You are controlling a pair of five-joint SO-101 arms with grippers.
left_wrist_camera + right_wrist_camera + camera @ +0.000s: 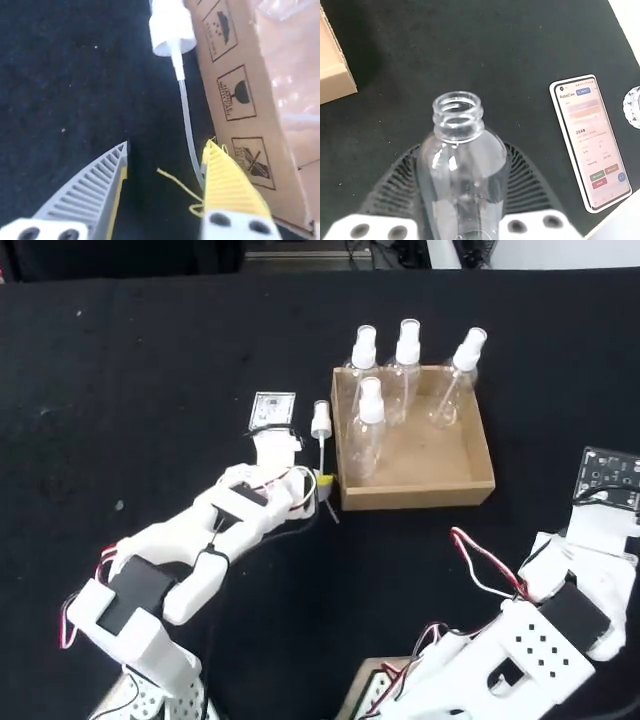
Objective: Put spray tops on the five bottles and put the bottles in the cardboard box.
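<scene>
While your left gripper (166, 145) rests low on the bench (150, 370) with its fingers spread apart, the spray top (170, 30) lies flat just beside the box (415, 495). The top's thin tube runs back between the fingers, close against the yellow one. The box wall facing that gripper carries three framed handling pictograms (235, 92): an umbrella, a stemmed glass and a crossed-out mark.

Your right gripper (462, 150) has its fingers closed on the bottle (460, 165), which is clear and has a bare, threaded neck. Near it a phone (590, 145) lies face up on the bench. Its lit screen shows lines of text and coloured buttons too small to read.

Four capped bottles (366, 430) stand in the box. A small circuit board is mounted on your left arm's wrist, near the spray top, and you cannot read its print.
</scene>
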